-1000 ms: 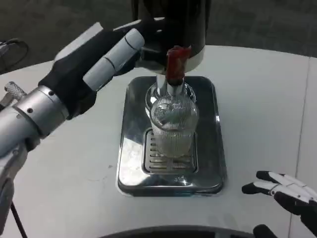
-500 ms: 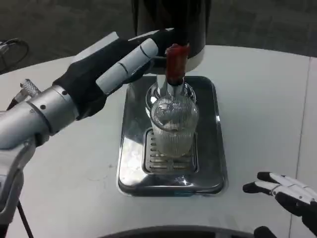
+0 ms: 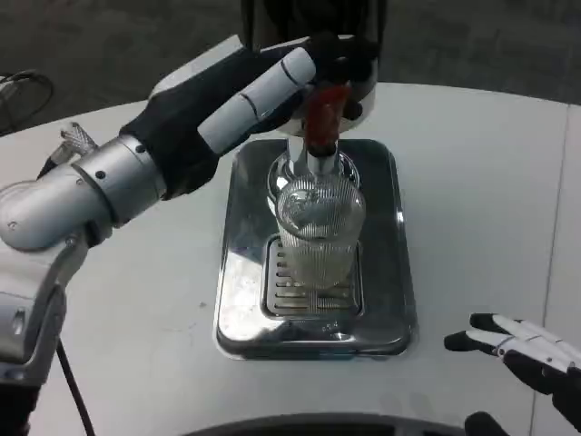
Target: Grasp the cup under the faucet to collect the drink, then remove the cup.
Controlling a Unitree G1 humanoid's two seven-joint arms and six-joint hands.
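Now left hand is advancing rightward onto red faucet lever, fingers extended, gripping nothing; dispensing likely imminent. Ribbed clear glass cup is standing under spout on steel drip tray. Right hand is held open, well apart.

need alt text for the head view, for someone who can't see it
The robot's left hand reaches over the red tap handle of a dark drink dispenser, its fingers at the handle's top. A ribbed clear cup stands under the faucet on a shiny metal drip tray. The right hand is held open above the white table.
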